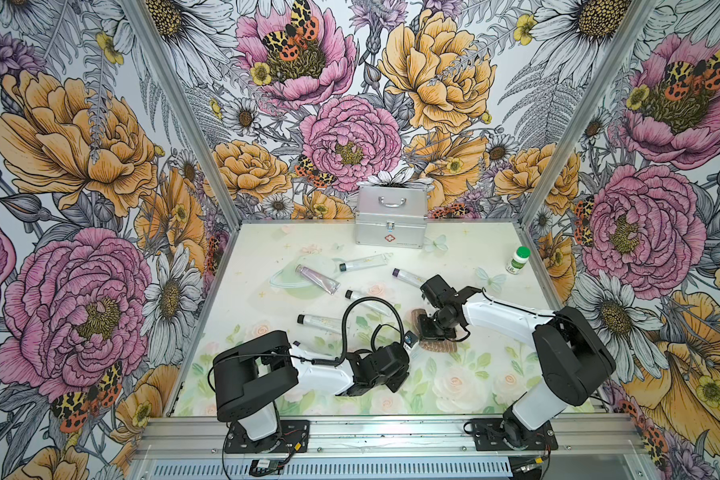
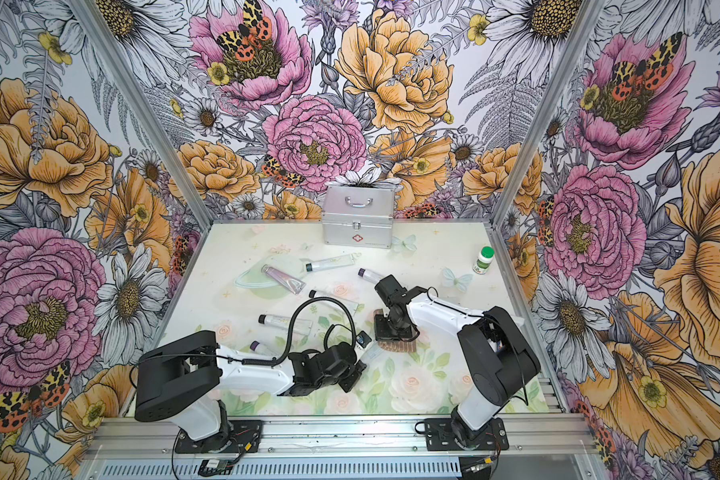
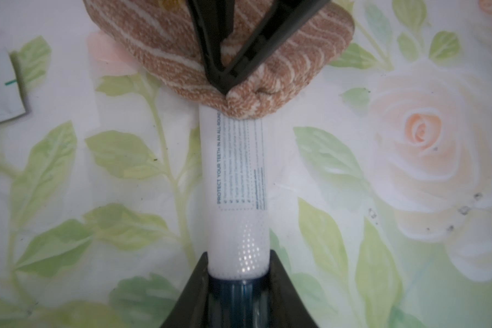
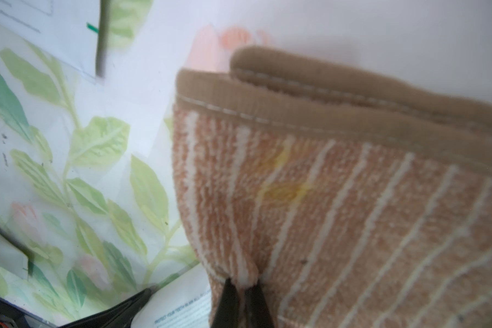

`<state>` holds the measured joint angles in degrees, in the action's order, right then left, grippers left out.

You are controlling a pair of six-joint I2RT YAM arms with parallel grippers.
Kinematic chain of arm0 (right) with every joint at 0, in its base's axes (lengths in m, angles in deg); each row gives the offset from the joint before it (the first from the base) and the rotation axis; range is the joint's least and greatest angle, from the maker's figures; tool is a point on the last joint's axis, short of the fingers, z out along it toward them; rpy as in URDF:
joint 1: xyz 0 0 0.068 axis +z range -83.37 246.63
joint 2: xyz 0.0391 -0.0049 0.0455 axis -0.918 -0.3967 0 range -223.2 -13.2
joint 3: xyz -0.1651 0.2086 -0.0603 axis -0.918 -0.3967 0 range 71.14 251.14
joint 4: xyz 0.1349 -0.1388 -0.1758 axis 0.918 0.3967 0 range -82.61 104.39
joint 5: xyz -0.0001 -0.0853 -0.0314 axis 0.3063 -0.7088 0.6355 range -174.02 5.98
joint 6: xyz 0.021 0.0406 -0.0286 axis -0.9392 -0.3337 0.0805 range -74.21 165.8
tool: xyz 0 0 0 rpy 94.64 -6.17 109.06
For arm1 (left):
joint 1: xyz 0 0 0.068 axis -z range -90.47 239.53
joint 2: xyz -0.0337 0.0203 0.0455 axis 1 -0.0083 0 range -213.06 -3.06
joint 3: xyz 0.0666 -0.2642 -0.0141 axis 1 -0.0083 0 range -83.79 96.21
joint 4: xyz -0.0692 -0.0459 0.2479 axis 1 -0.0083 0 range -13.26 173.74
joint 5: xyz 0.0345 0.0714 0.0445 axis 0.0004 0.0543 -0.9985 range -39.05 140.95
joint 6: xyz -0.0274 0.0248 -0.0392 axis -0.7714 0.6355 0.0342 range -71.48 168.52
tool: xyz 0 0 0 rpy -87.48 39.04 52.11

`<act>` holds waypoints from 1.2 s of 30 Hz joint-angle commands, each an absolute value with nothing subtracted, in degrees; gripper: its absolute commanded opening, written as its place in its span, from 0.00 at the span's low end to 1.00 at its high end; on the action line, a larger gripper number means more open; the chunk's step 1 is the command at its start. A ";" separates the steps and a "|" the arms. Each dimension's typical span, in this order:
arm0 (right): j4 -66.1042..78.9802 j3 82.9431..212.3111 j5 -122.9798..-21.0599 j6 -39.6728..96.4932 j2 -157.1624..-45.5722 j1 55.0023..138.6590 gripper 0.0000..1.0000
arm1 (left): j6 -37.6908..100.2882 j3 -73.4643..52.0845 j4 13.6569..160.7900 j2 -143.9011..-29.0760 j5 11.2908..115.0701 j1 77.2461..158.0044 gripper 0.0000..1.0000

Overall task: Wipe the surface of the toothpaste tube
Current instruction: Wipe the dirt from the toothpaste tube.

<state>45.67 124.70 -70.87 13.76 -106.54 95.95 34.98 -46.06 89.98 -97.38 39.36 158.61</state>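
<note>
Clenched around the cap end of the toothpaste tube (image 3: 236, 181), the left fingers (image 3: 195, 286) stood one on each side, just where the white body met the dark blue cap. The right fingers (image 4: 228, 301) were pinched tight on a small fold of the brown striped towel (image 4: 352, 215), and in the left wrist view that towel lapped over the tube's far end, hiding it. In both top views the towel (image 1: 437, 345) (image 2: 395, 346) lay under the right wrist near the middle of the bench (image 1: 495, 374), a little toward the front edge, with the tube reaching out from the left arm to meet it. Whether the tube rested on the bench or hung just above it could not be told. Several other tubes (image 1: 323, 321) lay scattered behind, toward the left edge; a silver case (image 1: 391, 224) stood at the back edge and a green-capped bottle (image 1: 519, 259) near the right edge.
</note>
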 commanded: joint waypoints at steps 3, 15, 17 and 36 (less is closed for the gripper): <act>45.66 120.44 -77.59 16.91 -109.36 89.85 0.00 | 34.54 -47.76 88.31 -95.47 40.54 158.11 0.28; 45.90 123.50 -71.18 13.27 -103.71 96.38 0.00 | 34.46 -47.95 88.49 -95.39 40.91 157.74 0.28; 45.89 123.37 -70.51 12.38 -102.56 97.75 0.00 | 34.46 -47.93 88.55 -95.42 41.01 157.64 0.29; 45.66 121.86 -76.79 17.26 -110.55 91.26 0.00 | 34.10 -49.16 89.10 -93.74 41.11 157.07 0.29</act>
<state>44.01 125.00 -70.50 15.32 -107.66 93.76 34.34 -47.72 90.20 -95.55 40.27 157.32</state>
